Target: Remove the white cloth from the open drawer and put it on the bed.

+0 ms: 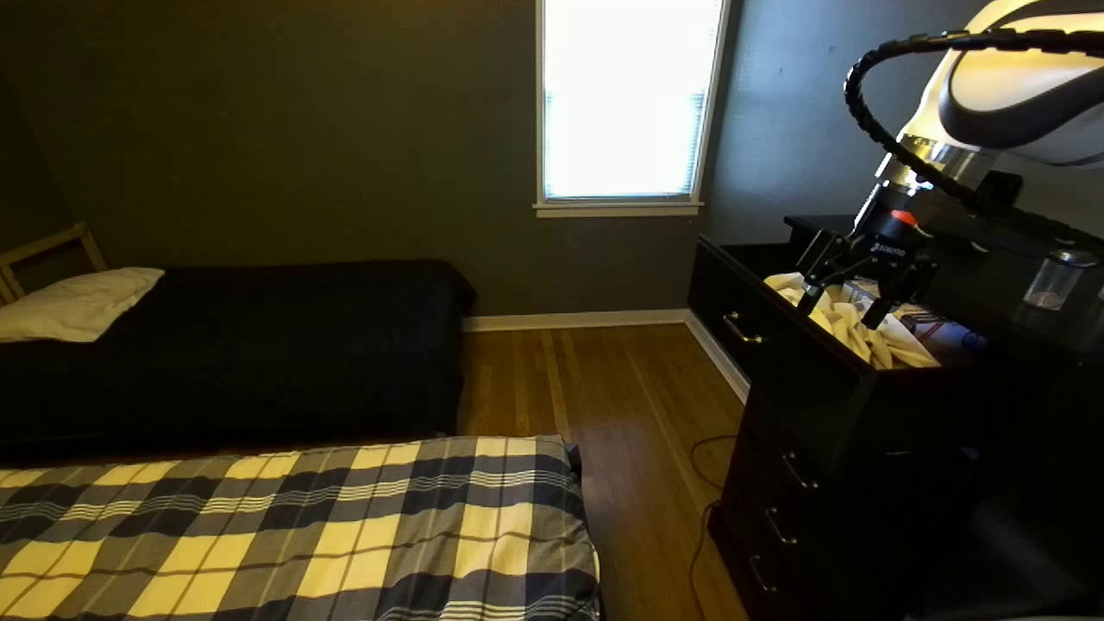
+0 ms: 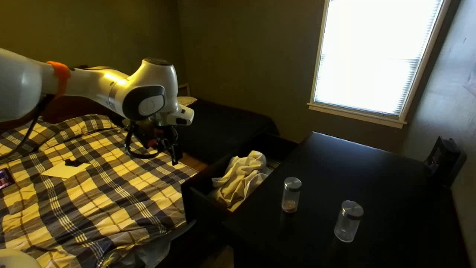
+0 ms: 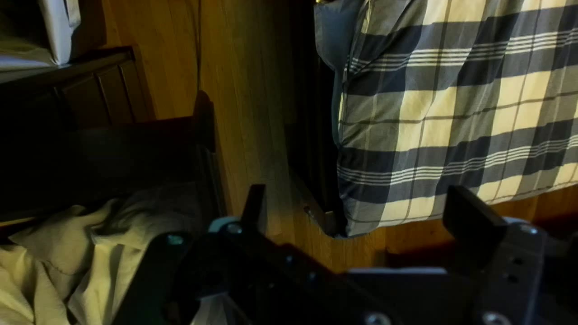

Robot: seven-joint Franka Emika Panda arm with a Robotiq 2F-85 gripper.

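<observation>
Gripper (image 3: 356, 197) near cloth (image 2: 240, 178) lengthwise along drawer front (image 1: 793, 379)

Open gap between plaid bed (image 2: 111, 190) and drawer (image 1: 785, 364), jars (image 2: 291, 195) beyond

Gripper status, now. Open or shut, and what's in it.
Gripper: open, holding nothing; the white cloth lies in the open drawer.

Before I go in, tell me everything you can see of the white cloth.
The white cloth looks cream to beige in this light, like soft, plain fabric. It lies crumpled in loose, deep folds inside the open top drawer of the black dresser. Its underside is hidden, so what it rests on can't be told. The pincer hangs open and apart from it, gripping none of it.
</observation>
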